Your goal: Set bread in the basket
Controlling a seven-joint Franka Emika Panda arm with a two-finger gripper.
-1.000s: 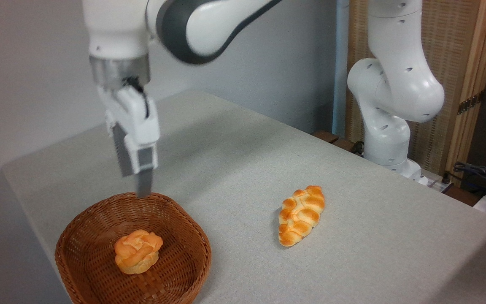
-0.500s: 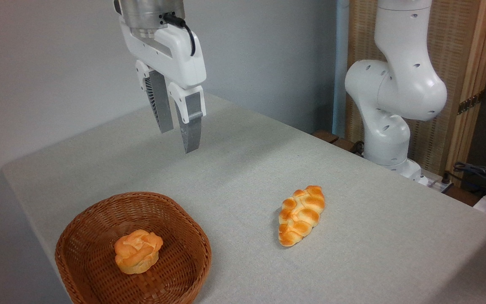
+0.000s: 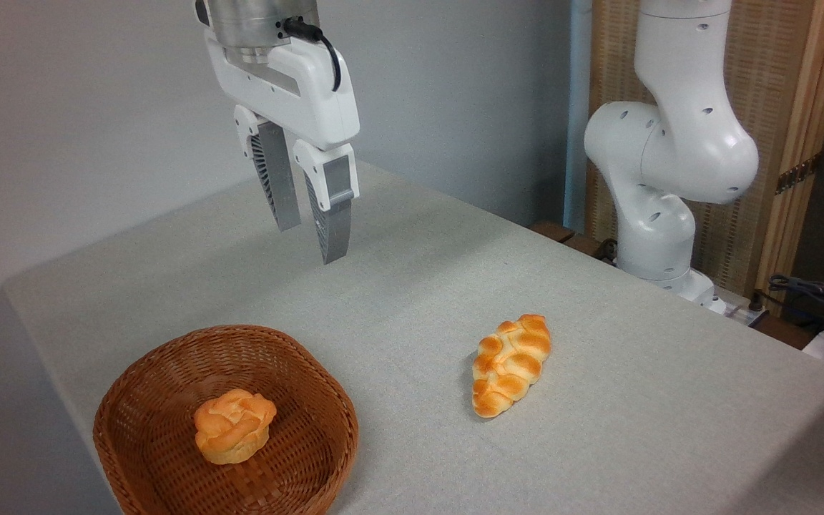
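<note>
Well below the gripper, whose fingers hang wide open and empty, sits the bread. It rests inside the basket, alone.

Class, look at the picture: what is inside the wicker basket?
One small round bun sits upright inside the basket, on its woven floor. Nothing else shows in it. The patch of floor under the bun is covered, so it cannot be seen.

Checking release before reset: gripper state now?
Gripper: open, holding nothing, up above the table. Bread sits in the basket.
</note>
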